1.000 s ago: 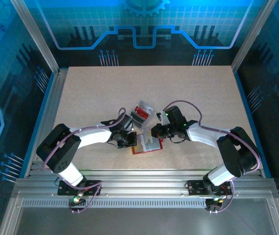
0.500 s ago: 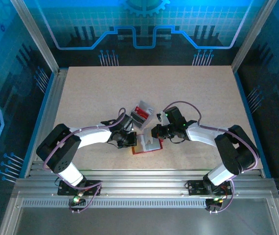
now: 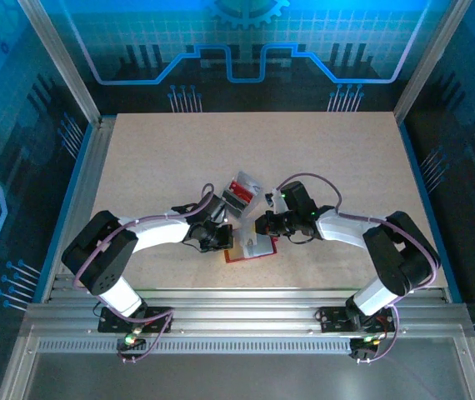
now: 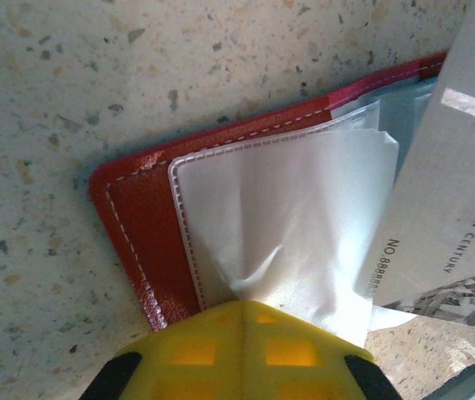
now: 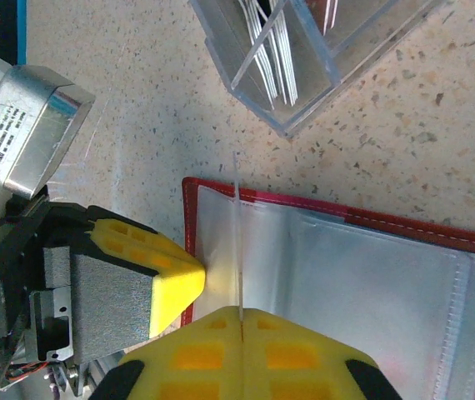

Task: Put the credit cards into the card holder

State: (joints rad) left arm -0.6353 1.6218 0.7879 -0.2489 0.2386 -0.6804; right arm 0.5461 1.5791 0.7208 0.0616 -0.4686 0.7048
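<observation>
Both arms bend inward, elbows out; left gripper [image 3: 225, 240] and right gripper [image 3: 258, 229] face each other a little apart, jaws closed, low over the surface.

The right arm's black elbow joint [image 3: 397, 254] swings a little inward, and the right gripper [image 3: 262, 225] creeps slightly left with it, closer over the open red folding card holder [image 3: 246, 254]. The thin pale credit card [image 3: 254, 242] pinched between its yellow fingers [image 5: 187, 350] now looks narrower from above, covering less of the holder than a second ago.
</observation>
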